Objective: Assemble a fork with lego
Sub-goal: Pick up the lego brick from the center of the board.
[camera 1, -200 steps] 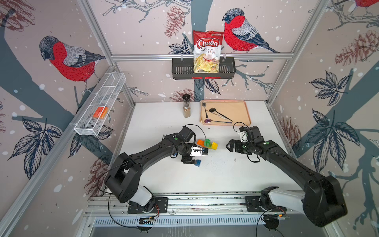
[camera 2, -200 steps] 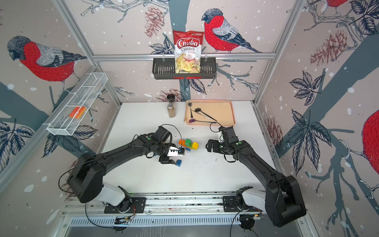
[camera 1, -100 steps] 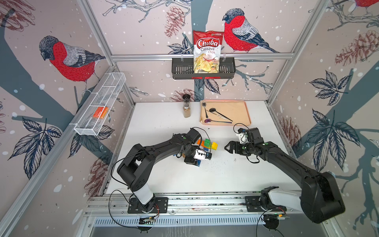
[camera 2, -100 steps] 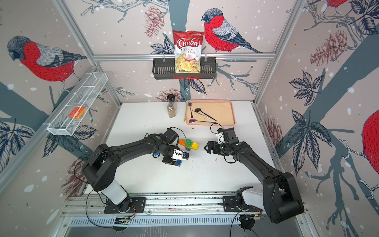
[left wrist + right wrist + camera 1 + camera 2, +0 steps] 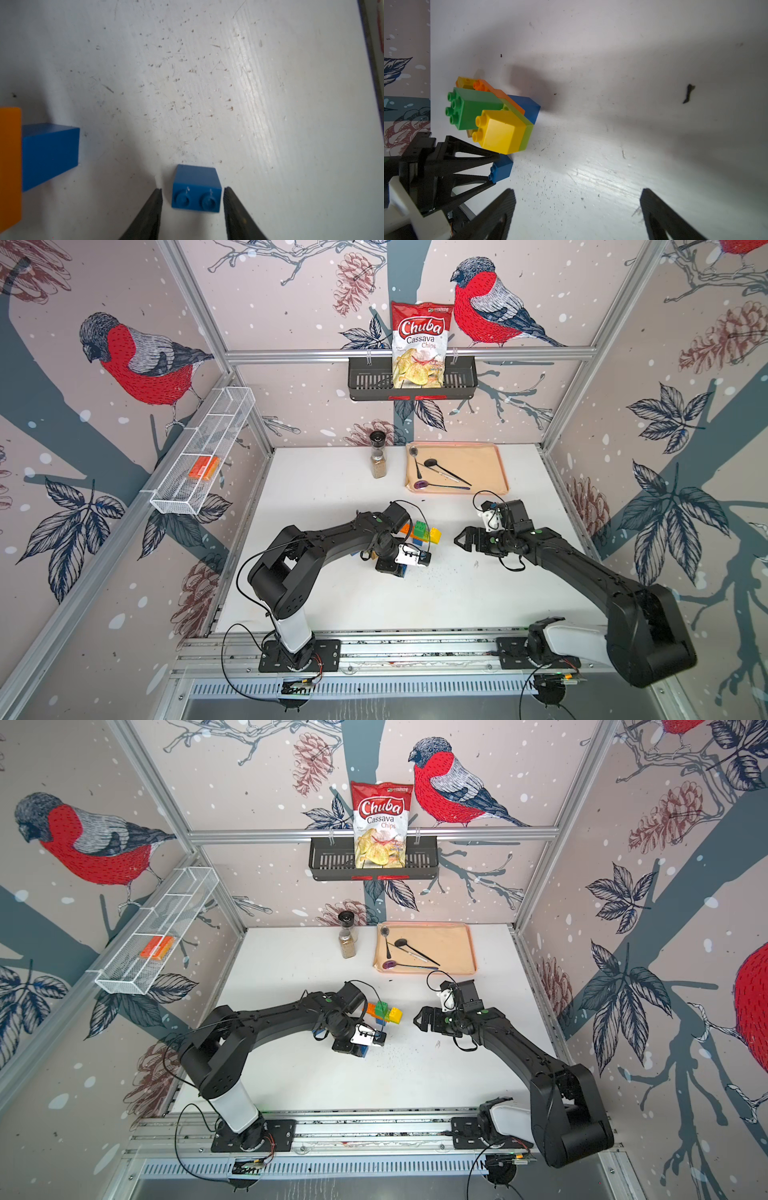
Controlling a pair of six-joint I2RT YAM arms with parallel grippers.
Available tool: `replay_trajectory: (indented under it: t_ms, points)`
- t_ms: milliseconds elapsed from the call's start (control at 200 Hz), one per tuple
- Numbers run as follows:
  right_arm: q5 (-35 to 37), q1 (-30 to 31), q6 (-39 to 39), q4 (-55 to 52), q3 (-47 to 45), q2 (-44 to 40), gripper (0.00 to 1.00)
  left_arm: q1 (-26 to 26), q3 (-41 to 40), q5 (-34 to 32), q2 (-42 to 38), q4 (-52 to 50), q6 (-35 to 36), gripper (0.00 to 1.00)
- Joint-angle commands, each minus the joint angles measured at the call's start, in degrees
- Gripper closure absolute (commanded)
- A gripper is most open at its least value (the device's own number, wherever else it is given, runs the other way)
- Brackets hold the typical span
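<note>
Near the middle of the white desk (image 5: 457, 597), a partly built cluster of orange, lime, green, yellow and blue studded plastic bricks (image 5: 422, 532) stands unfinished; the right gripper (image 5: 577, 194) is wide open and empty beside it; the left gripper (image 5: 192, 189) narrowly straddles, not yet clamping, a loose small blue brick (image 5: 195, 178).

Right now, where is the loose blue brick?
The loose blue brick sits on the table between the left gripper's fingers in the left wrist view, just nearer the robot than the brick cluster.
</note>
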Motion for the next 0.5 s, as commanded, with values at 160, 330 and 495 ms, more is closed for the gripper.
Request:
replay_trajectory:
  t_ms: [160, 330, 495]
  points:
    - [-1.2, 0.0, -0.2, 1.3, -0.3, 0.5, 0.03, -0.4, 0.6, 1.6, 1.4, 0.5, -0.1, 0.5]
    - [-1.2, -0.1, -0.1, 1.5, -0.7, 0.6, 0.03, -0.4, 1.2, 1.9, 1.9, 0.4, -0.8, 0.56]
    - [-1.6, 0.0, 0.0, 1.8, -0.9, 1.1, 0.03, -0.4, 1.2, 1.6, 1.8, 0.1, -1.4, 0.6]
